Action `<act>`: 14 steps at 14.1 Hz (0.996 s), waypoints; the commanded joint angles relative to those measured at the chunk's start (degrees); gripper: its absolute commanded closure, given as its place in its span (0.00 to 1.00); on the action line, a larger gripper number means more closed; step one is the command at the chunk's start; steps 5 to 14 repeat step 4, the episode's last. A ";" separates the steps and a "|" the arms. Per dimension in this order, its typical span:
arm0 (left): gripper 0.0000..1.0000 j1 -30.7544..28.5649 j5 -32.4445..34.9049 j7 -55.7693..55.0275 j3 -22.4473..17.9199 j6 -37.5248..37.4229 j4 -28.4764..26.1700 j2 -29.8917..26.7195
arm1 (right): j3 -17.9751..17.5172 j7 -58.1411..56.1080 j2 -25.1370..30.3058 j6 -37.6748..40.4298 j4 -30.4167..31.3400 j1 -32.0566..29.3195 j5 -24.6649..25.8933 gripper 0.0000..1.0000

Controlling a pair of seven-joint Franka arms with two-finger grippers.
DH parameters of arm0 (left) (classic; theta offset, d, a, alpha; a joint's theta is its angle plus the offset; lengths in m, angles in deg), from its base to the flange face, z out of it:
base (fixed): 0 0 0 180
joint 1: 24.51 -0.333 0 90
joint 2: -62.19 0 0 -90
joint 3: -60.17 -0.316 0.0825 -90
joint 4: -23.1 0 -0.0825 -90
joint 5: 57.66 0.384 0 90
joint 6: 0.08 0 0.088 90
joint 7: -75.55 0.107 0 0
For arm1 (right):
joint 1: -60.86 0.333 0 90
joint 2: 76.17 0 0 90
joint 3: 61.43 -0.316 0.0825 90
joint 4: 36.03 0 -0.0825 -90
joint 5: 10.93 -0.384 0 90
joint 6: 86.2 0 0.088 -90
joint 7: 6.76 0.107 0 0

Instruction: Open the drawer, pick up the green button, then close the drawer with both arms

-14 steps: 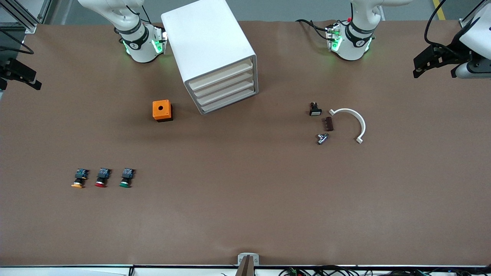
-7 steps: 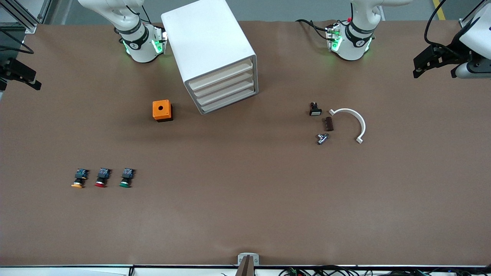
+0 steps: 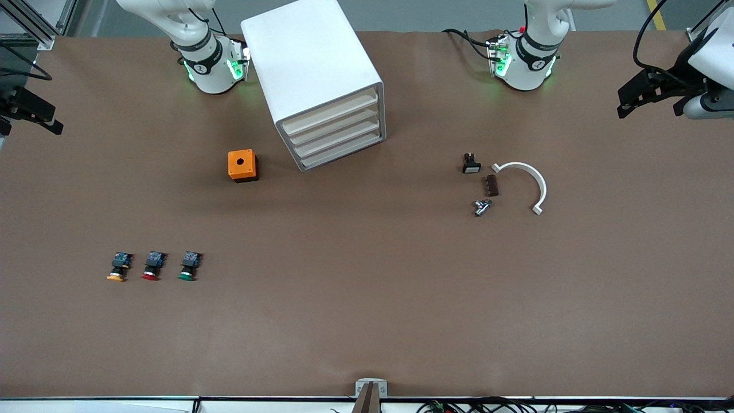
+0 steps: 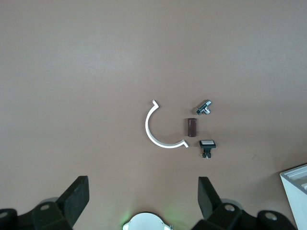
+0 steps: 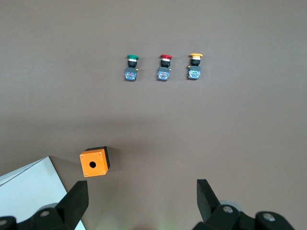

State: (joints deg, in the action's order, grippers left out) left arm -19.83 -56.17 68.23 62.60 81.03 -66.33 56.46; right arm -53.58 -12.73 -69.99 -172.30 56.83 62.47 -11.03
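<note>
The white cabinet (image 3: 312, 69) stands between the arm bases. Its four cream drawer fronts (image 3: 335, 129) are all shut. A corner of it shows in the left wrist view (image 4: 296, 189) and in the right wrist view (image 5: 29, 194). The green button (image 3: 187, 267) lies on the table toward the right arm's end, beside the red (image 3: 151, 267) and yellow (image 3: 118, 268) ones. It also shows in the right wrist view (image 5: 131, 67). My left gripper (image 3: 625, 103) hangs open over the table's edge at the left arm's end, also seen in the left wrist view (image 4: 144, 201). My right gripper (image 3: 49, 120) hangs open at the right arm's end, also seen in the right wrist view (image 5: 143, 201).
An orange box (image 3: 242, 165) with a round hole sits beside the cabinet. A white curved bracket (image 3: 530, 180), a brown block (image 3: 492, 185), a small metal part (image 3: 481, 207) and a black switch (image 3: 471, 164) lie toward the left arm's end.
My left gripper has not moved at the table's edge. Nothing on the table has moved.
</note>
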 commanded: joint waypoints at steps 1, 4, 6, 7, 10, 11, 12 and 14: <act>0.00 -0.37 -0.18 -0.86 0.30 0.19 0.39 0.02 | -0.73 -0.45 1.90 0.05 1.88 -0.12 0.89 0.00; 0.00 -0.37 -0.18 -0.34 0.30 -1.13 0.39 0.02 | -0.55 -0.36 1.90 1.02 1.88 0.06 0.80 0.00; 0.00 -0.37 -0.18 -0.34 0.30 -1.13 0.39 0.02 | -0.55 -0.36 1.90 1.02 1.88 0.06 0.80 0.00; 0.00 -0.37 -0.18 -0.34 0.30 -1.13 0.39 0.02 | -0.55 -0.36 1.90 1.02 1.88 0.06 0.80 0.00; 0.00 -0.37 -0.18 -0.34 0.30 -1.13 0.39 0.02 | -0.55 -0.36 1.90 1.02 1.88 0.06 0.80 0.00; 0.00 -0.37 -0.18 -0.34 0.30 -1.13 0.39 0.02 | -0.55 -0.36 1.90 1.02 1.88 0.06 0.80 0.00; 0.00 -0.37 -0.18 -0.34 0.30 -1.13 0.39 0.02 | -0.55 -0.36 1.90 1.02 1.88 0.06 0.80 0.00; 0.00 -0.37 -0.18 -0.34 0.30 -1.13 0.39 0.02 | -0.55 -0.36 1.90 1.02 1.88 0.06 0.80 0.00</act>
